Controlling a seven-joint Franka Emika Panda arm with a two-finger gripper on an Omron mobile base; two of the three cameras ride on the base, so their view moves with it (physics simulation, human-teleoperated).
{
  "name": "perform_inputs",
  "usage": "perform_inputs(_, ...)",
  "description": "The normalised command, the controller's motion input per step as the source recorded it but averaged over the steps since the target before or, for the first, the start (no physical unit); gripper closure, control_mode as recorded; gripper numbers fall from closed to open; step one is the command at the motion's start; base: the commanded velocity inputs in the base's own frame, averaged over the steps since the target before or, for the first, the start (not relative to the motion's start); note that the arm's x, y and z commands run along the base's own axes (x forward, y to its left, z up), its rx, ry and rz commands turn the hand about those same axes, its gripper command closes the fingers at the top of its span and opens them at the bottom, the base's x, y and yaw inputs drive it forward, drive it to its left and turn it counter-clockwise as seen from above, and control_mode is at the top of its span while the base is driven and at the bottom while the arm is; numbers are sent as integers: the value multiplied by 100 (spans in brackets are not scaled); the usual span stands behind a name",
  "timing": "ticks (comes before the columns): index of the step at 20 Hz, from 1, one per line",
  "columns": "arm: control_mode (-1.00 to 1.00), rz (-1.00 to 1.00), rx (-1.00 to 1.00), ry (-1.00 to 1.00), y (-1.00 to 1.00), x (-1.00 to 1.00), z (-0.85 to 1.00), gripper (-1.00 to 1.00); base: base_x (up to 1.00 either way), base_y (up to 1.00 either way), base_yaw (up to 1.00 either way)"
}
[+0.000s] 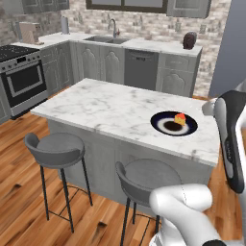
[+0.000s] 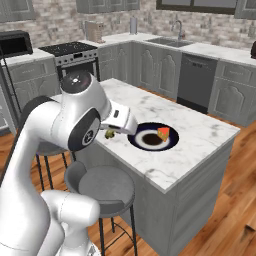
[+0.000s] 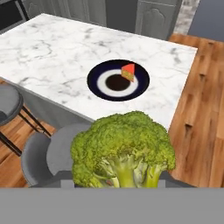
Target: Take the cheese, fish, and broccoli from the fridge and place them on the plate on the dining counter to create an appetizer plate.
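Gripper [image 2: 111,133]: clamped on the broccoli [image 3: 124,149] — held above the stool side.
Plate [image 3: 98,89]: on dining counter [image 3: 48,52] — carries the cheese [image 3: 128,72].

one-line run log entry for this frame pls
phase: carrying to plate | gripper: shut on broccoli | plate: on dining counter, holds cheese | fish: not placed

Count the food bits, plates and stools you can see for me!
Cheese: 1, on the plate
Broccoli: 1, in the gripper
Plate: 1
Stools: 2
Total: 5
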Motion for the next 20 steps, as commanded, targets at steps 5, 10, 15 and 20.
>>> perform_inputs(5, -100, 1, 0, 3, 0, 35, -10, 100, 0, 0, 0)
perform_inputs(10, -100, 0, 0, 25, 0, 61, -52, 100, 0, 0, 0)
perform_inputs(15, -100, 0, 0, 30, 0, 85, -56, 100, 0, 0, 0)
perform_inputs(20, -100, 0, 0, 29, 0, 97, -60, 100, 0, 0, 0)
